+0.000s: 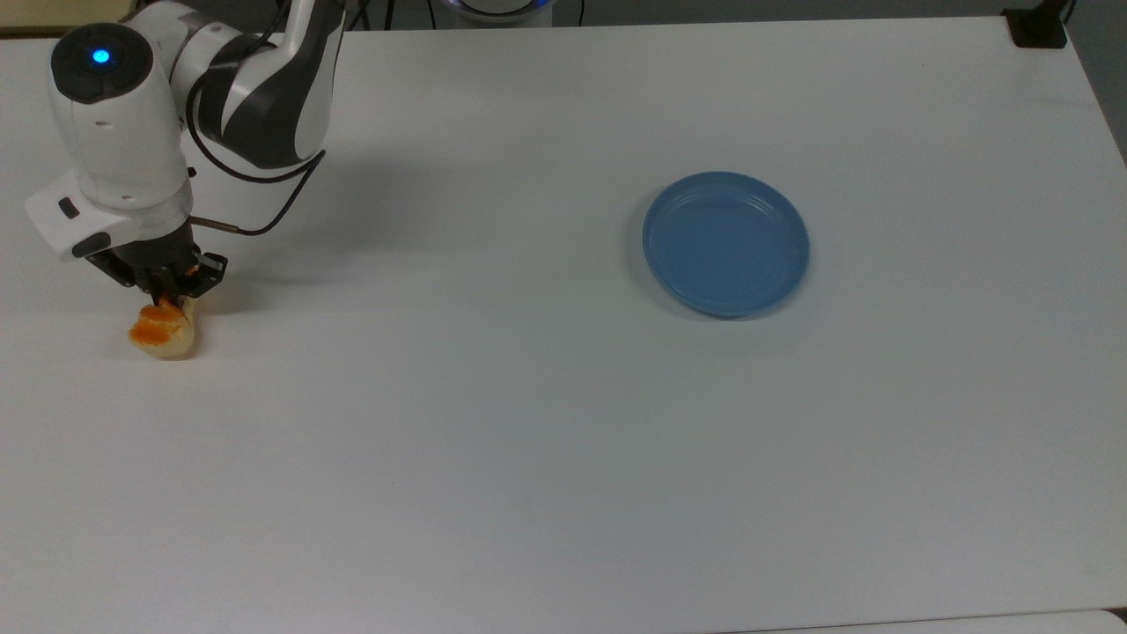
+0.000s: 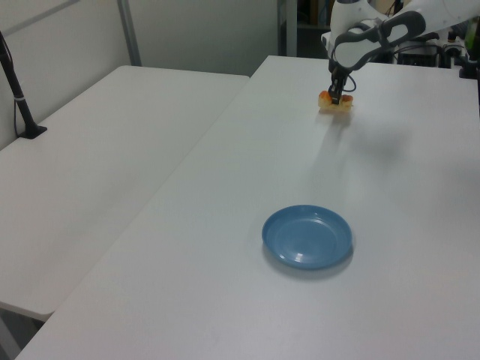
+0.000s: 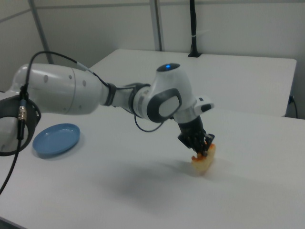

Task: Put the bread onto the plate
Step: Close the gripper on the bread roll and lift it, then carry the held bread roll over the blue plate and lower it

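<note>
The bread (image 1: 163, 333), a small beige bun with an orange-brown top, is at the top view's far left, and my gripper (image 1: 167, 291) is shut on its middle. The right view shows the bread (image 3: 204, 161) held about level in the gripper (image 3: 202, 147), its underside at or just above the table. In the left view the gripper (image 2: 337, 95) and bread (image 2: 335, 103) are at the far end of the table. The empty round blue plate (image 1: 725, 243) lies well off toward the top view's right, also seen in the left view (image 2: 307, 237) and the right view (image 3: 56, 139).
The white table (image 1: 528, 440) is bare between bread and plate. A black clamp (image 1: 1039, 26) sits at its corner in the top view's upper right. A second white table (image 2: 112, 150) with a black post (image 2: 19, 97) stands on the left view's left.
</note>
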Controlling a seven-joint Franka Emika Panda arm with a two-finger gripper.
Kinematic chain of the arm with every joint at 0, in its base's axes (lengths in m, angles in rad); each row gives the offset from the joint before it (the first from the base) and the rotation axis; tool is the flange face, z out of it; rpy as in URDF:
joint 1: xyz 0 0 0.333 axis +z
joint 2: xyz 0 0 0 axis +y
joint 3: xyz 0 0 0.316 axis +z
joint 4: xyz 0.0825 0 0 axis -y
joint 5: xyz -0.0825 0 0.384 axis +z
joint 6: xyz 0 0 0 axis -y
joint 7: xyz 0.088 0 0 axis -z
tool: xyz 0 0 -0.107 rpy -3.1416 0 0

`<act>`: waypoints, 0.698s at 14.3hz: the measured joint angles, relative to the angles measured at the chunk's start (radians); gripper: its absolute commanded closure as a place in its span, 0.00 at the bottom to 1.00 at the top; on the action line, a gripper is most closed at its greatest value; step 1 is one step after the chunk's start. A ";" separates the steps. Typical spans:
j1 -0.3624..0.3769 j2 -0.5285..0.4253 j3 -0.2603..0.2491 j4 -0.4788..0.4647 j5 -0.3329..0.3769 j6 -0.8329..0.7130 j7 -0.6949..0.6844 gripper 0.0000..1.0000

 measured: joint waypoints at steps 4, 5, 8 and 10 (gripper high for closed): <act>0.023 -0.187 0.088 0.022 0.000 -0.272 0.106 0.87; 0.040 -0.232 0.109 0.022 0.000 -0.333 0.145 0.87; 0.095 -0.329 0.205 0.019 0.000 -0.501 0.301 0.87; 0.116 -0.343 0.303 0.013 -0.001 -0.538 0.442 0.87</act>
